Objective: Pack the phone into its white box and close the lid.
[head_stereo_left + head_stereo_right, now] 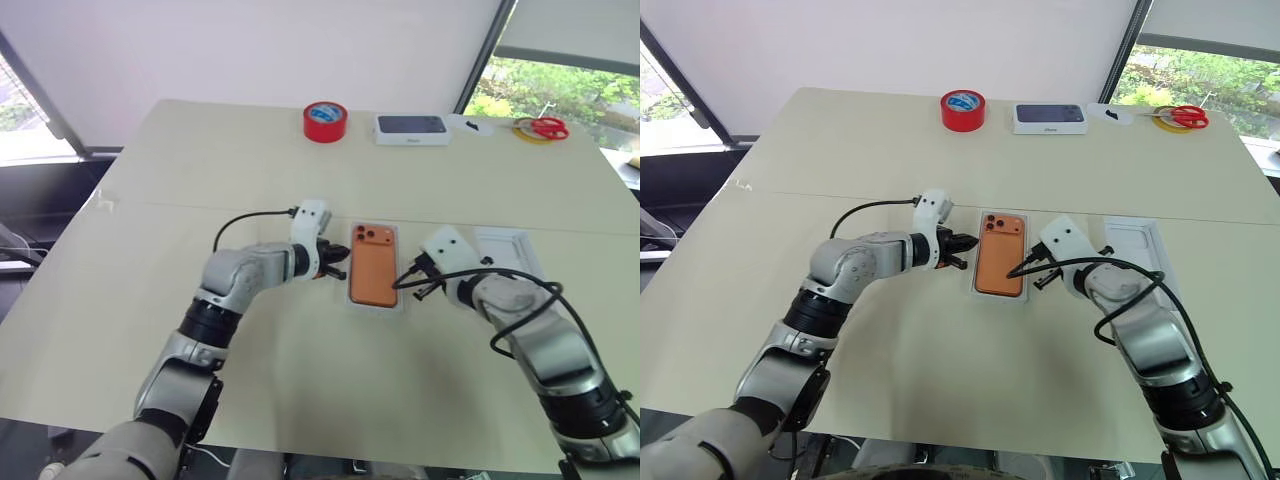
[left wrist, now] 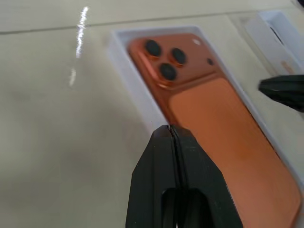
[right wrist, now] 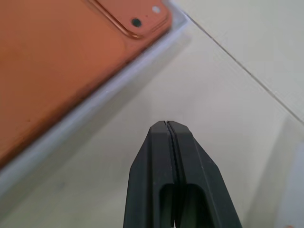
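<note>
Head views: flat orange phone [image 1: 374, 265] lay camera-side up inside the white-rimmed box [image 1: 353, 290]; white moulded lid [image 1: 516, 247] sat uncovered beside the box, so closing remained.
Left wrist: left tool [image 2: 170, 131] pinched shut, empty, at the box rim.
Right wrist: right tool [image 3: 167, 125] shut, empty, just beside the box; lid cut off.

The near end of the phone [image 2: 223, 137] is cut off in the left wrist view, and the near part of the lid [image 1: 508, 252] is hidden behind the right arm; its moulded inside can be made out
</note>
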{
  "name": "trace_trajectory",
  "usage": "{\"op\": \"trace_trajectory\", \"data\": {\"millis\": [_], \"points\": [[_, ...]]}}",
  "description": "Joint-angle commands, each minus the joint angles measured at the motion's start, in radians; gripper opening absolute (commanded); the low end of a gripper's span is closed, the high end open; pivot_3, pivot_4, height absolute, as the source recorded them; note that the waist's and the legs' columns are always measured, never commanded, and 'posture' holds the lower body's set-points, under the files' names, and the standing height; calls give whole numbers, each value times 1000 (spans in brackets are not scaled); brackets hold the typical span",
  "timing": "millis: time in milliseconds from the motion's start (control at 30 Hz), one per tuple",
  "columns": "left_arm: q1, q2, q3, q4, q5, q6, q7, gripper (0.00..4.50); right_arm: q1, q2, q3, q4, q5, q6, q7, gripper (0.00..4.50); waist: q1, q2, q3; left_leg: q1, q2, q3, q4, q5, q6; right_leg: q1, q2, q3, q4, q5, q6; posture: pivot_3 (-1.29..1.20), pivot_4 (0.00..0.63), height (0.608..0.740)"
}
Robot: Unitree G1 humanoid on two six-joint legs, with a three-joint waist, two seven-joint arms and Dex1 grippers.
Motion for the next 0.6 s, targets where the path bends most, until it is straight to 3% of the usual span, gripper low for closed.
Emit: {"op": "trace_trajectory", "data": {"millis": [33,333,600], "points": [[-12,-6,-41,-17,32,35,-77,34,-30,19,18,-26,-1,6,10,0,0,0,0,0,0,0,0,0,0,0,0,0,0,0,0,0,150,724],[-29,-54,-73,-60,20,154,-217,34,25,6,21,-117,11,63,43,0,-1,0,0,0,0,0,0,0,0,0,0,0,1,0,0,0,150,724],[-60,-151,-145,-27,43,187,-309,34,223,-104,-145,-287,56,128,104,0,4,0,0,0,0,0,1,-3,5,1,0,0,1,0,0,0,150,724]]}}
